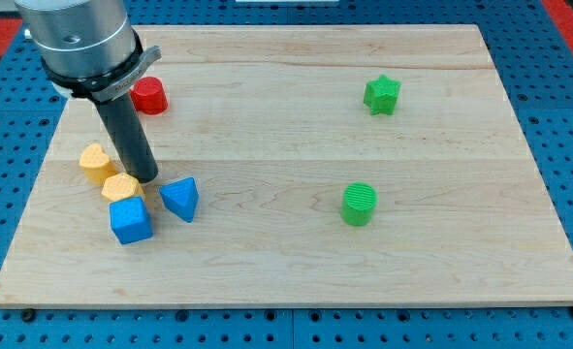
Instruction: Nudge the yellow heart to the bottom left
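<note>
While you watch, my tip [146, 179] touches the yellow hexagon [119, 187] beside the yellow heart [97, 162]; fingers do not exist, no writing is readable.

Yellow heart [97, 162], yellow block [120, 187]; blue cube [131, 220], blue triangular block [180, 199]; red block [150, 96], shape unclear; green star [382, 95], green cylinder [359, 205].

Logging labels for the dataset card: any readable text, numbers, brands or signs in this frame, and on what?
None readable. The blocks, such as the yellow heart and the blue cube, are plain, and so are the wooden board, the rod down to my tip, which is just right of the yellow blocks, and the arm's grey housing.
</note>
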